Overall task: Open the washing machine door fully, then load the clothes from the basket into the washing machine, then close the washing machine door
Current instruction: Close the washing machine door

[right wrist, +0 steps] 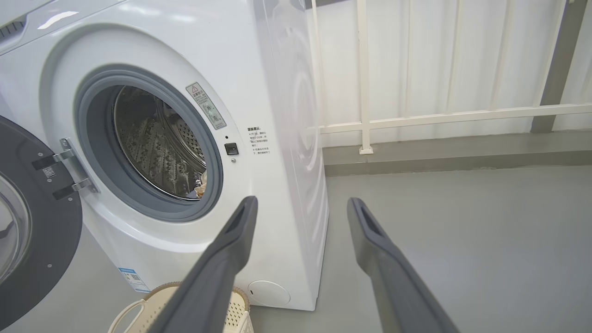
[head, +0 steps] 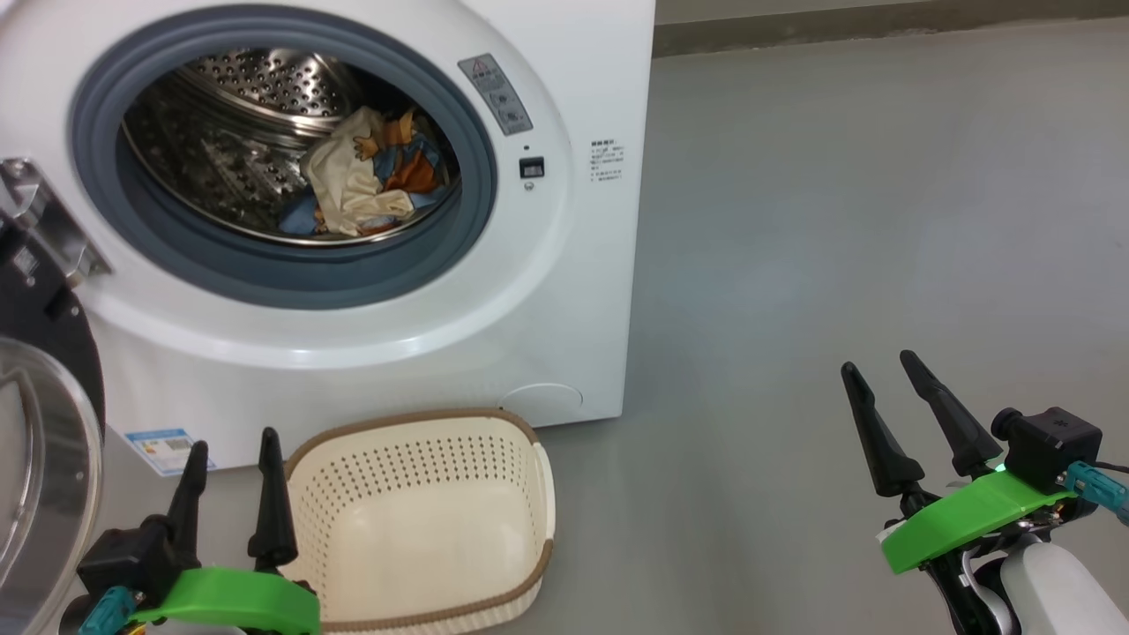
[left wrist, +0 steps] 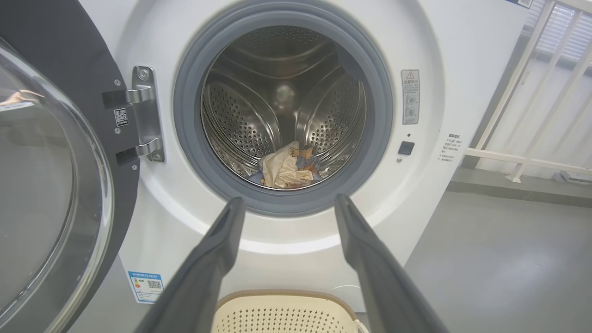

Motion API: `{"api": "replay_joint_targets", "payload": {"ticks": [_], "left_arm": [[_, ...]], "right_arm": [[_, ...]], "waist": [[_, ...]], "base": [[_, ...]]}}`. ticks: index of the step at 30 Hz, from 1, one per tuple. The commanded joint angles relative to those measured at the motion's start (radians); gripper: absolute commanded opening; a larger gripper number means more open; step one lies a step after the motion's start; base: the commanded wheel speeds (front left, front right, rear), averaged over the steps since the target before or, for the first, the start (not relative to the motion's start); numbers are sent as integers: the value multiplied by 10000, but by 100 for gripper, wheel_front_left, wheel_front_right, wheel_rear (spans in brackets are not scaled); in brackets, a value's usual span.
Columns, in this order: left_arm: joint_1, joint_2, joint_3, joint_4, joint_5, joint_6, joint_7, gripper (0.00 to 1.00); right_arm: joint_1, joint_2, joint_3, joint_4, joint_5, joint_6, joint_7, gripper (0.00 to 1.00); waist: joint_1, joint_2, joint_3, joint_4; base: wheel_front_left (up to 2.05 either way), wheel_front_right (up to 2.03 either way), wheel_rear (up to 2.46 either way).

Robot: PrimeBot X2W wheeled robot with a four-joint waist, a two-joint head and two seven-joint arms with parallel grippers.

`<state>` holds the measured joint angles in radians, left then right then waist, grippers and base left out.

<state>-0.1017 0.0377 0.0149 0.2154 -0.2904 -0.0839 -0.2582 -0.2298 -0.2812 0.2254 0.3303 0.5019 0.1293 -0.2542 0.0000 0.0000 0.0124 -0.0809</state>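
Observation:
The white washing machine point(head: 564, 291) stands with its round black door point(head: 44, 441) swung wide to the left on its hinge point(left wrist: 145, 113). The clothes point(head: 370, 176), cream and blue with orange print, lie inside the steel drum point(left wrist: 282, 106). On the floor in front sits the cream basket point(head: 423, 520), nothing inside it. My left gripper point(head: 231, 481) is open just left of the basket, fingers pointing at the machine. My right gripper point(head: 891, 397) hangs open over bare floor to the right, holding nothing.
Grey floor point(head: 882, 220) stretches to the right of the machine. A white railing point(right wrist: 439, 115) runs along the wall behind. The open door's glass bowl point(left wrist: 41, 185) bulges out at the far left, close to my left arm.

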Motion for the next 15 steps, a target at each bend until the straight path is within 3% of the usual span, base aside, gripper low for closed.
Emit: {"api": "replay_joint_targets", "payload": {"ticks": [1, 8, 15], "left_arm": [[-123, 126, 359, -279, -40, -30, -36, 100], [-145, 126, 384, -231, 0, -73, -36, 100], [-132, 126, 379, -243, 9, -83, -36, 100]], "right_arm": [[111, -57, 99, -223, -43, 14, -76, 100], [132, -46, 85, -232, -51, 14, -76, 100], [160, -47, 71, -250, -62, 14, -76, 100]], "waist": [[0, 0, 0, 2], [0, 0, -15, 14], [0, 0, -4, 36]], "base": [[-171, 171, 0], [-114, 114, 0], [-25, 25, 0]]}}
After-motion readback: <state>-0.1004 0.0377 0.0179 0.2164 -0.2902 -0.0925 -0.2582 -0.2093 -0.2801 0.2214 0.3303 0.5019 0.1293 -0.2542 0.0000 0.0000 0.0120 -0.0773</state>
